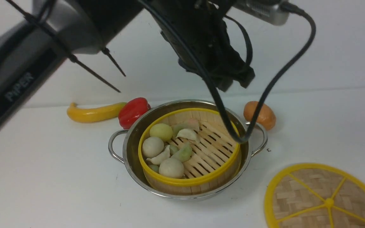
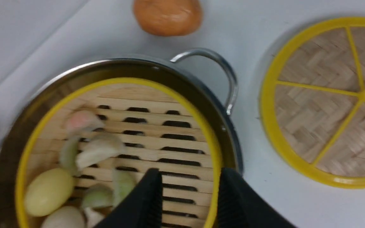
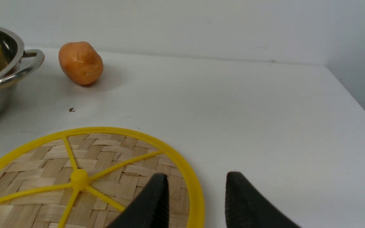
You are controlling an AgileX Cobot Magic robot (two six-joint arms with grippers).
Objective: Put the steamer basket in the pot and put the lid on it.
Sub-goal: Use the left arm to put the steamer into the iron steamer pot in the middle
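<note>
The steamer basket (image 1: 185, 182), bamboo with a yellow rim, sits inside the shiny pot (image 1: 131, 136) and holds pale dumplings and buns on its slatted floor (image 2: 169, 126). My left gripper (image 1: 233, 84) hangs open above the basket's far right side. In the left wrist view the left gripper (image 2: 191, 173) has one finger over the floor and one outside the rim, gripping nothing. The woven lid (image 1: 325, 199) lies flat on the table to the pot's right. My right gripper (image 3: 197, 176) is open on the near side of the lid, pointing forward over the table.
A yellow banana (image 1: 93, 112) and a red pepper (image 1: 134, 110) lie behind the pot on the left. An orange potato (image 1: 260, 114) lies behind its right handle. A black cable (image 1: 227, 126) droops over the basket. White wall runs behind.
</note>
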